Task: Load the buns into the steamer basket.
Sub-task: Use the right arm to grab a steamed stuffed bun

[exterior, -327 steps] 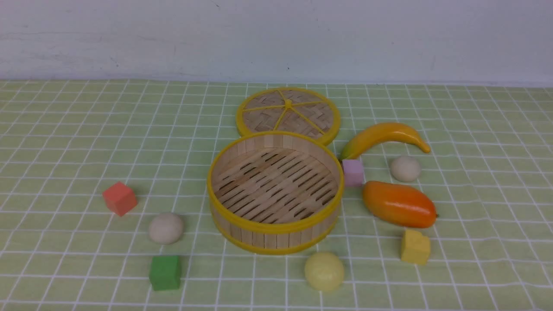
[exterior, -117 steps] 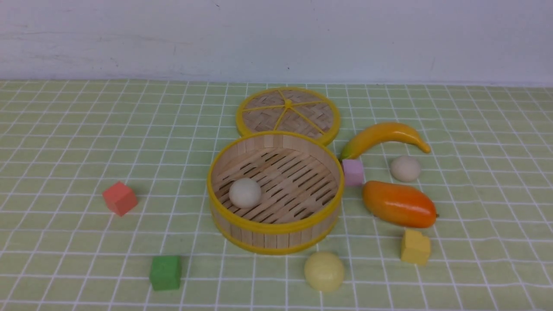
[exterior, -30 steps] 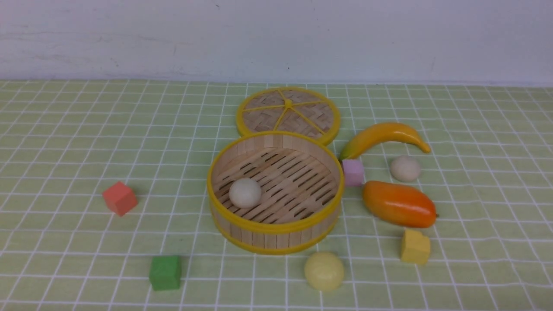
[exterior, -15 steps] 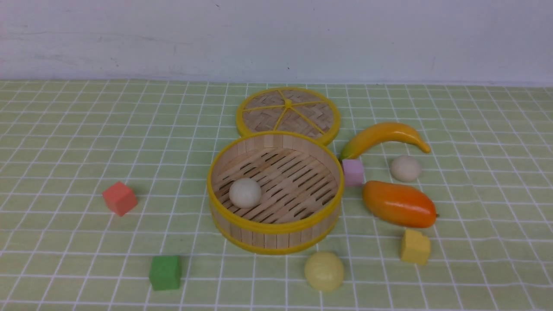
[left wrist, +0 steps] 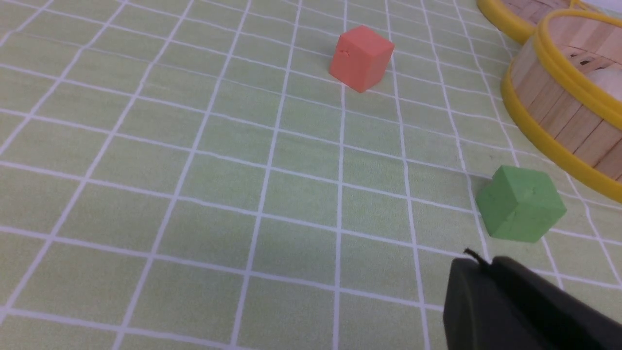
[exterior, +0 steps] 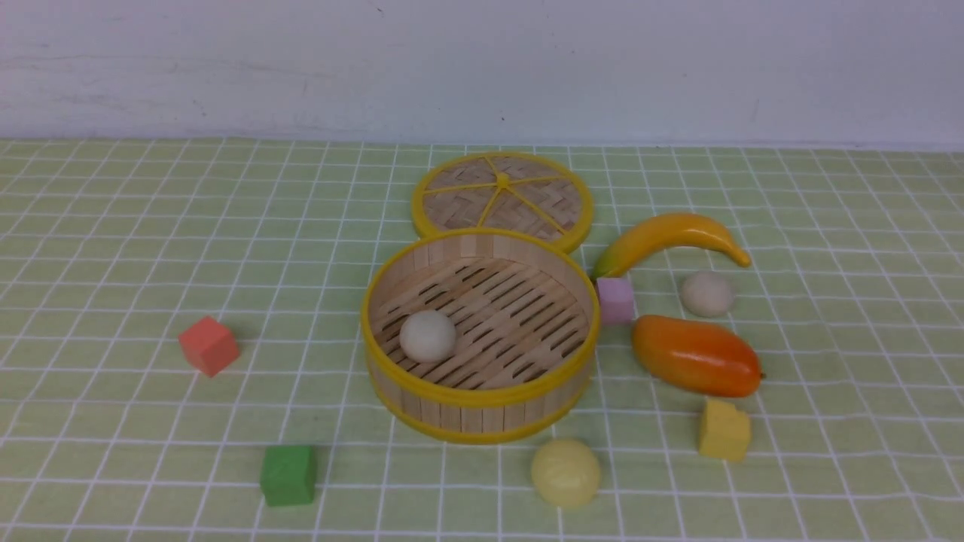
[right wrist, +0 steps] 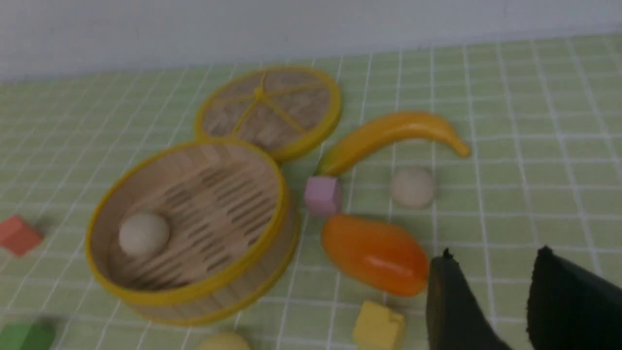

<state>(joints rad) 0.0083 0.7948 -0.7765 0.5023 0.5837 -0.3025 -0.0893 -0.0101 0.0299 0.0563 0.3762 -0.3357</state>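
Observation:
The steamer basket point(exterior: 482, 395) stands mid-table with one off-white bun point(exterior: 428, 336) on its slatted floor at the left. A second off-white bun point(exterior: 706, 293) lies on the cloth at the right, between the banana and the mango. The pale yellow bun point(exterior: 565, 473) lies in front of the basket. Neither arm shows in the front view. My left gripper point(left wrist: 478, 265) is shut and empty near the green cube. My right gripper point(right wrist: 493, 255) is open and empty, nearer than the mango. The right wrist view shows the basket point(right wrist: 194, 291) and the buns point(right wrist: 144, 234) point(right wrist: 412, 187) point(right wrist: 223, 342).
The flat woven lid point(exterior: 502, 197) lies behind the basket. A banana point(exterior: 666, 237), pink cube point(exterior: 615, 299), mango point(exterior: 694, 355) and yellow cube point(exterior: 724, 430) lie at the right. A red cube point(exterior: 208, 345) and green cube point(exterior: 288, 474) lie at the left.
10.9 s ago one off-white bun lay left of the basket; by 3.9 s ago it sat inside. Nothing has visibly moved in the front view in the last second.

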